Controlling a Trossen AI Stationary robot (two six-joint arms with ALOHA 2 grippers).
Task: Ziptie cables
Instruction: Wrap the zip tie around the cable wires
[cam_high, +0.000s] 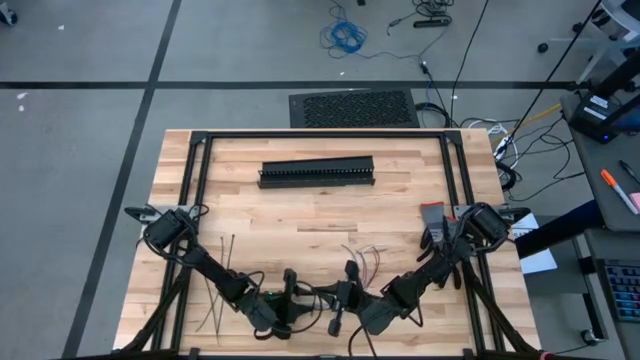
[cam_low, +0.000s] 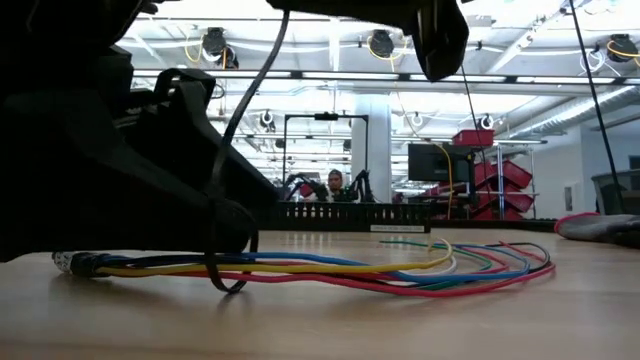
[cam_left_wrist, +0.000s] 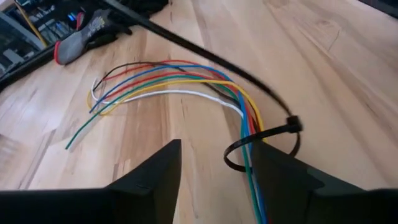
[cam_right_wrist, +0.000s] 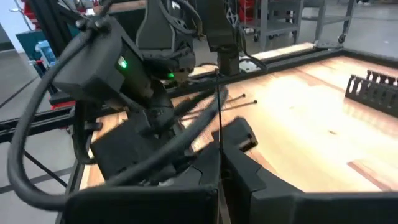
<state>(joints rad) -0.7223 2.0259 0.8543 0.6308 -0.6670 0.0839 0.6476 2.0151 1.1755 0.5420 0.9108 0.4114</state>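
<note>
The cables, thin wires in red, blue, yellow, green and white, lie fanned out on the wooden table. A black ziptie is looped around them, its head beside the bundle, the loop hanging slack. My left gripper is open and low over the table, one finger on either side of the bundle. My right gripper, near the table's front edge in the high view, is shut on the ziptie's tail. My left gripper: the wires run close along one finger, and I cannot tell whether it touches them. My right gripper pinches the ziptie's thin tail between its two fingers. The strip stands up out of the fingers. In the low view it curves down from above to the loop around the cables.
A long black slotted duct lies across the table's far half. Spare zipties lie at the front left. A grey and red object sits at the right. Black frame rails border the tabletop.
</note>
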